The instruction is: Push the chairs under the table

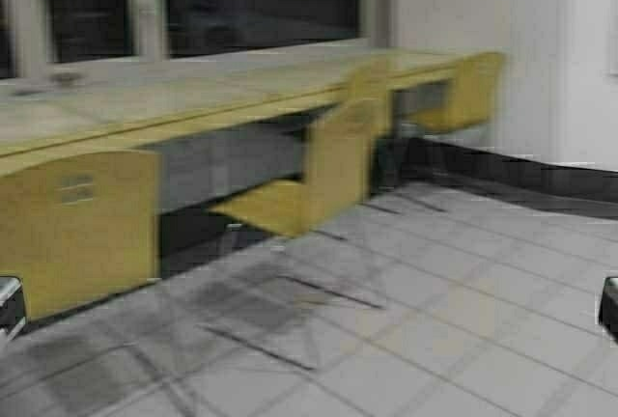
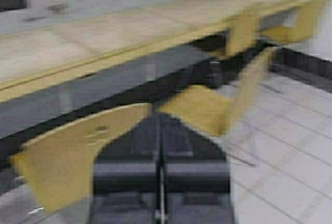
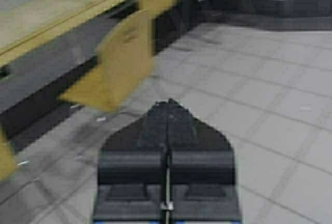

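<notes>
Four yellow chairs sit along the long surface [image 1: 145, 98], the middle chair [image 1: 323, 171] pulled out and probably light enough to slide by a backrest push, both grippers' fingers [image 2: 161, 151] [image 3: 167, 125] closed, empty.

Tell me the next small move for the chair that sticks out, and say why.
Probably drive forward toward the middle mustard-yellow moulded chair, which stands out from the long beige wood-look table with its seat on open floor. The nearest chair sits closer in. Both the left claw and right claw are shut and touch nothing.
</notes>
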